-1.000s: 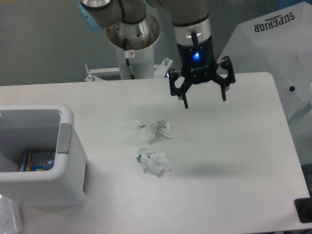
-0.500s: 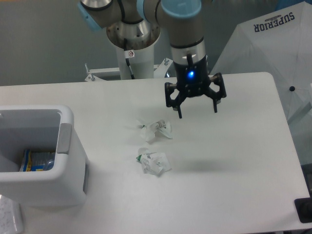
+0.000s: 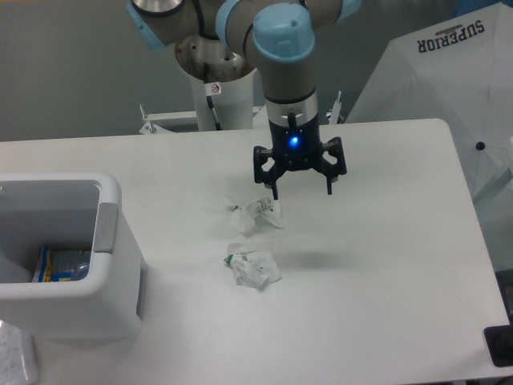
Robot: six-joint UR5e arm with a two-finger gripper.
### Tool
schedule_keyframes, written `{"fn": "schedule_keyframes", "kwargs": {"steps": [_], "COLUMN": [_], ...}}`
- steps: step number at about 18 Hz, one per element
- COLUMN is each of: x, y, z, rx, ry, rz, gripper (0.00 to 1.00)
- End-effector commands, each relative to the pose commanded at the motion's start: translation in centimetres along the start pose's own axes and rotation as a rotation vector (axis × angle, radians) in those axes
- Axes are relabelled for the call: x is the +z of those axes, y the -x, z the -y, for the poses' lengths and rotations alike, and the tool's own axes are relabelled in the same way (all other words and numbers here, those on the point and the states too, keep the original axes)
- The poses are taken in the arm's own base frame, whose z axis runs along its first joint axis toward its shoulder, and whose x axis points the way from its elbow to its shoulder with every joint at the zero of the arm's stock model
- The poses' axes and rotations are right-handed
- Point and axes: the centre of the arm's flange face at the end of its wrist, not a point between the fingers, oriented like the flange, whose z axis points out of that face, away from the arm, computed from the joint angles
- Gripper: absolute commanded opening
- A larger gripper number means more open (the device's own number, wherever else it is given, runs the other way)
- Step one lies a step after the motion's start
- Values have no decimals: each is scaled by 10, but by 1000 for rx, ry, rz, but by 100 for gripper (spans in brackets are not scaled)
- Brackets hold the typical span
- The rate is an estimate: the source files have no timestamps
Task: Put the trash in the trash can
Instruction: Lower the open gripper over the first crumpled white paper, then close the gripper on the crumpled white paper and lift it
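Observation:
Two pieces of trash lie on the white table: one crumpled white wrapper (image 3: 256, 213) near the middle and a second wrapper (image 3: 252, 267) a little in front of it. My gripper (image 3: 302, 193) hangs open well above the table, to the right of and slightly behind the first wrapper, its left fingertip close to that wrapper's upper edge in the picture. Nothing is between the fingers. The trash can (image 3: 112, 241), a white boxy bin with a grey strip on its inner right edge, stands at the left front and holds some blue and yellow packaging.
A white umbrella-like cover (image 3: 449, 88) printed SUPERIOR rises behind the table's right corner. The arm's white pedestal (image 3: 220, 88) stands at the table's back edge. A dark object (image 3: 501, 345) sits at the front right corner.
The gripper has moved left and down toward the table, from behind-right of the wrappers toward the nearer-back wrapper. It stays open. The wrappers have not moved.

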Motion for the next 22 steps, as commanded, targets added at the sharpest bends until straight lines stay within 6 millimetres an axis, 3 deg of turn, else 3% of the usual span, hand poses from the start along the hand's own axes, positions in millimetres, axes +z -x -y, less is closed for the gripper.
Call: {"fn": "schedule_keyframes", "kwargs": {"steps": [3,7,10,14,22], "x": [9,28,53,67,95], "y": [-16,-52,-70,-92,-98], "z": [-7,-9,-19,-23,-20], "rx": [92,244,267,304,345], "ry": [27,109,152,178,245], "rz": [-21,-25,-62,-92,-85], "gripper": [100,100,100,100,100]}}
